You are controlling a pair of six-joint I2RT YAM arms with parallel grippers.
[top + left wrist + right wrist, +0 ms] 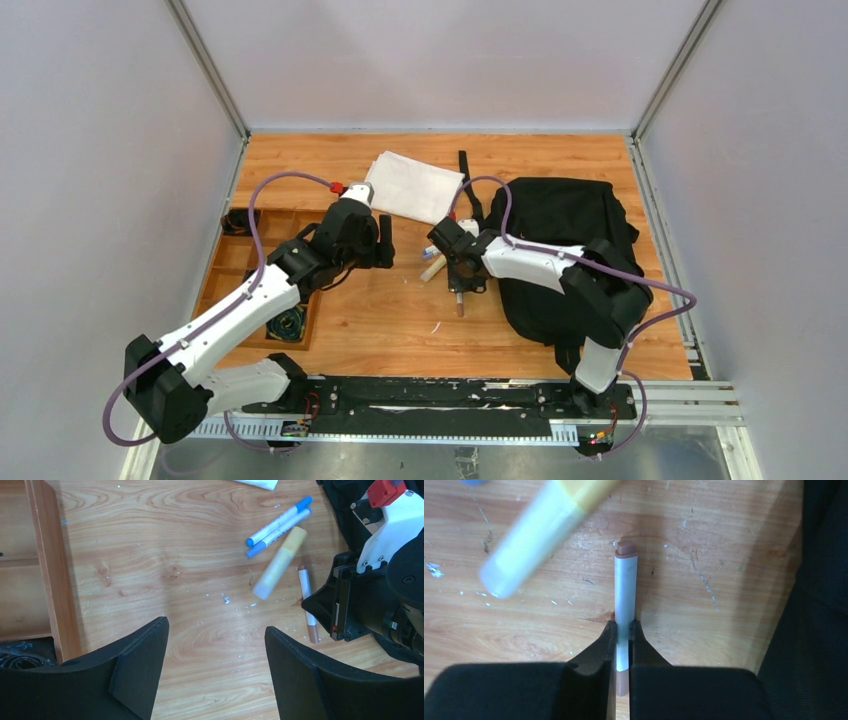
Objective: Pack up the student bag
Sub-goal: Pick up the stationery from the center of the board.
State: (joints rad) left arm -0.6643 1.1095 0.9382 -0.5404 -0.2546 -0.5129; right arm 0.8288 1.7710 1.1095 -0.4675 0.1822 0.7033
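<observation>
Right gripper (623,630) clamps a brown-capped white marker (625,587) just left of the black student bag (565,212) lying on the wooden table (400,320) — left gripper (216,627), farther left of the bag, hangs wide apart, empty.

Big soft black fabric backpack (565,250); folded white cloth (415,186); slim white marker (625,595) w/ brown ends; two white pens (277,522), blue caps; wood-grain tabletop (400,310).

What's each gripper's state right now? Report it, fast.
Left gripper: open, holding nothing.
Right gripper: jaws shut on the brown-capped white marker.
</observation>
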